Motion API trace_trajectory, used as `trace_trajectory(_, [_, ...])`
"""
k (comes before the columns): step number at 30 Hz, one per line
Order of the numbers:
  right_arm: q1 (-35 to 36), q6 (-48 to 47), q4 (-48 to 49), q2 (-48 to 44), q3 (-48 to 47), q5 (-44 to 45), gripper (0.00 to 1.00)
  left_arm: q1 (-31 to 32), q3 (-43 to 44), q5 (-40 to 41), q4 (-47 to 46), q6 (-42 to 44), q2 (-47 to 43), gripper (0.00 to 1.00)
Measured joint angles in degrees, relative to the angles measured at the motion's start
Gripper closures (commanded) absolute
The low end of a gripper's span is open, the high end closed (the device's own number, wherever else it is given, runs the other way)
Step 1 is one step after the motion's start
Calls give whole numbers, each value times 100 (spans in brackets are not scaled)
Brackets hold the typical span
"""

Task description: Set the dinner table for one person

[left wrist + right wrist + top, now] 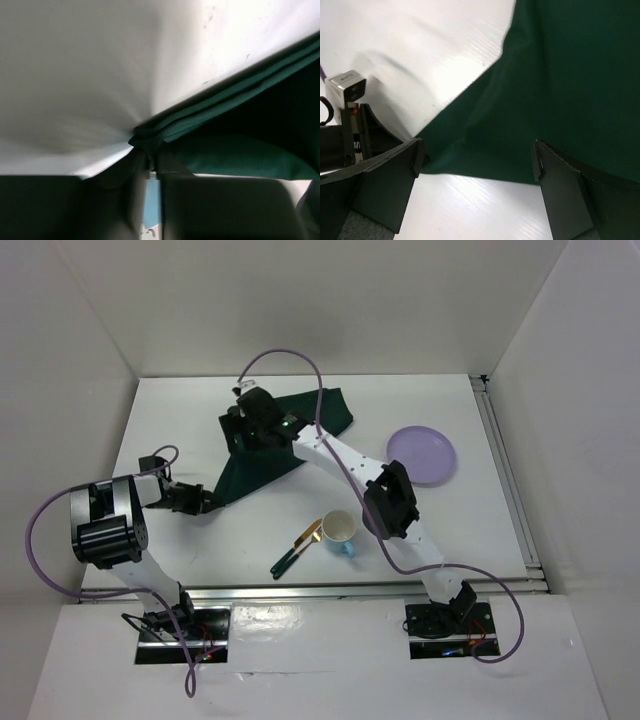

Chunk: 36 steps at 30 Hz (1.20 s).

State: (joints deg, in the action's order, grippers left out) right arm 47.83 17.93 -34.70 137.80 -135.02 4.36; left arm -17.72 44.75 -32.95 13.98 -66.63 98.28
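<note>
I'm pinching mat point(250, 470) corner in left pincer point(148, 150) for pulling it flat; right pincer point(475, 162) hovering wide over mat, toward table's point(180, 425) far edge.

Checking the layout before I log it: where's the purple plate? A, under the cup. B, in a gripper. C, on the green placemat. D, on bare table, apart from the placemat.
D: the top view shows the purple plate lying flat on the bare dinner table, well apart from the green placemat.
</note>
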Motion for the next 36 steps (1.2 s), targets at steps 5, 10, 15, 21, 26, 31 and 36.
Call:
trace_trajectory(5, [195, -42, 299, 315, -85, 181, 0, 0, 63, -42, -7, 72, 101, 100])
trace_trajectory(10, [179, -44, 544, 715, -387, 612, 11, 0, 107, -63, 50, 199, 116, 100])
trace_trajectory(15, [186, -96, 649, 1060, -599, 944, 24, 2, 90, -48, 177, 328, -76, 100])
trace_trajectory(21, [197, -166, 662, 1163, -599, 977, 42, 0, 57, -35, 269, 387, -389, 100])
trace_trajectory(26, [256, -251, 721, 1163, -599, 946, 89, 2, 114, -46, 385, 411, -389, 100])
trace_trajectory(31, [212, -109, 894, 1147, -599, 1084, 100, 0, 704, -17, 728, 560, -380, 100])
trace_trajectory(36, [-251, 549, 1108, 640, -236, 1163, 100, 2, 2323, -188, 1064, 695, -55, 100])
